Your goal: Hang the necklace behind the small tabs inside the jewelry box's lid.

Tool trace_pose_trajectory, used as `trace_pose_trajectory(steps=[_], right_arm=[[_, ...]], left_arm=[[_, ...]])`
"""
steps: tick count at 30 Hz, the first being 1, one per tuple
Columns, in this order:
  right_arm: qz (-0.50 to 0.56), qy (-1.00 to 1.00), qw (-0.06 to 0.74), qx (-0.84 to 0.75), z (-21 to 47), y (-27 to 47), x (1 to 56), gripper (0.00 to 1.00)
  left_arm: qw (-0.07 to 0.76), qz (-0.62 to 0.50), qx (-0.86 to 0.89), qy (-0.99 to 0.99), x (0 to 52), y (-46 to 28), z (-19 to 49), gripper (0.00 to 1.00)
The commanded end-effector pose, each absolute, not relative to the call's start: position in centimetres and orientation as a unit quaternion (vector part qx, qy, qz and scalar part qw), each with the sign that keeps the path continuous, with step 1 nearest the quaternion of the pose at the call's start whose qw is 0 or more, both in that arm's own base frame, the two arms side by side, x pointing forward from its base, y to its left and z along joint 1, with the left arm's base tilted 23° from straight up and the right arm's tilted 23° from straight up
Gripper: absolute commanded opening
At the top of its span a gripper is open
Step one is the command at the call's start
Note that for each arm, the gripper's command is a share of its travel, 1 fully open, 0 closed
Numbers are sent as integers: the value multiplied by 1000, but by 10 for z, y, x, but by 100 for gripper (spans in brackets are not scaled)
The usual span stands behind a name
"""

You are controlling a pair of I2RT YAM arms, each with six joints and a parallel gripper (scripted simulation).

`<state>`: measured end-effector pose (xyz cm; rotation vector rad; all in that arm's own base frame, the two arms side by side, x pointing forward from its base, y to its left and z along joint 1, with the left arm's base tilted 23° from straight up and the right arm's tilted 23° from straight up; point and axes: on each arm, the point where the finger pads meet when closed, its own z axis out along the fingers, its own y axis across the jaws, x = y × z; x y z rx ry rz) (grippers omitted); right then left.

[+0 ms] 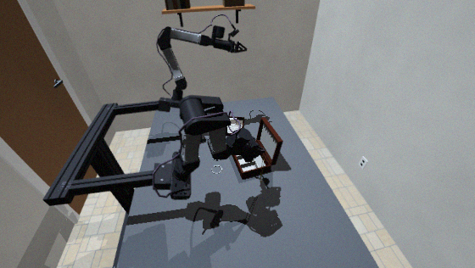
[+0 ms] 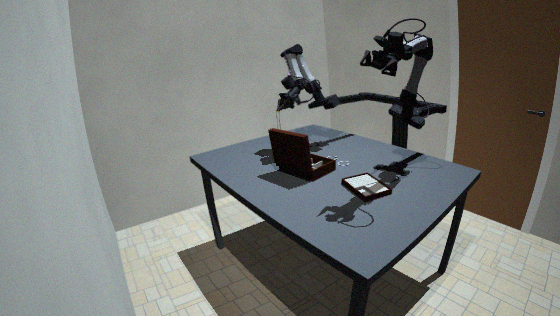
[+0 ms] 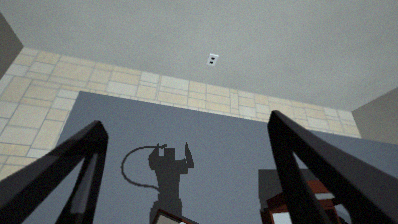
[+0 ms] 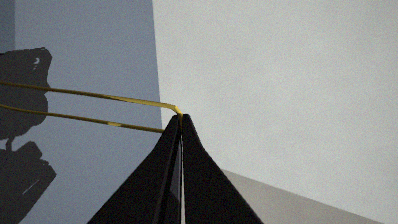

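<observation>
The jewelry box (image 1: 276, 153) (image 2: 290, 154) stands open on the table, its lid upright, with a row of small tabs along the inside of the lid's top in the top view. My right gripper (image 4: 182, 122) (image 2: 280, 106) is shut on the gold necklace (image 4: 132, 100). Two strands run from its fingertips and hang down toward the lid's top edge in the exterior view; their lower end is hidden there. In the top view the right arm covers part of the box. My left gripper (image 3: 187, 122) (image 2: 378, 65) (image 1: 243, 47) is open and empty, high above the table.
A shallow tray (image 2: 356, 194) with a white lining lies beside the box. Small beaded rings lie on the table (image 1: 305, 212) in front of the box. A wall shelf (image 1: 208, 9) is behind the left arm. The box's opening faces the arms' stand.
</observation>
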<state>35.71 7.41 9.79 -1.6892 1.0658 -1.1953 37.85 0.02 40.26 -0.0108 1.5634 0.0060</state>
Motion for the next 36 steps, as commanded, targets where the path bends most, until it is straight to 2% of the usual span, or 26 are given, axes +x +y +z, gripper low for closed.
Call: trace_pose_trajectory(steps=[1, 36], right_arm=[[-487, 424, 403, -649, 109, 79, 366, 3], [-484, 421, 396, -657, 90, 165, 387, 3]], left_arm=[[726, 8, -5, 687, 374, 2, 425, 100], [726, 8, -5, 687, 374, 2, 425, 100]])
